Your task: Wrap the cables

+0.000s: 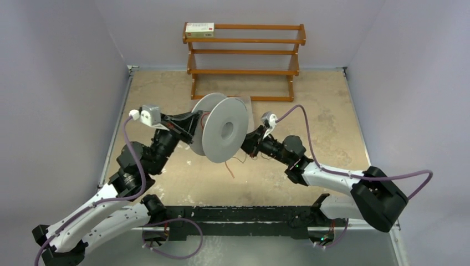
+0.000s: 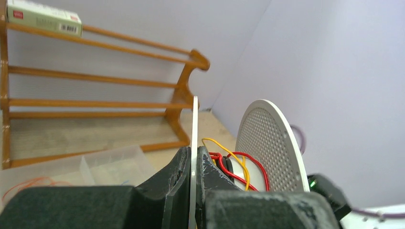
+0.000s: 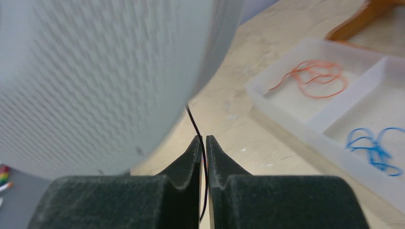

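Mid-wrap: my left gripper [image 2: 193, 164] clamps the spool [image 2: 270, 143], right gripper [image 3: 204, 143] pinches a black cable [image 3: 193, 121] (jaws together); next, lap it round.

Left end effector [image 2: 193, 153] and right end effector [image 3: 204, 141] both pinched closed, facing each other.

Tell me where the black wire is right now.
In the right wrist view, the black wire is pinched in the right pincer, running up to the edge of the grey-white spool above it.
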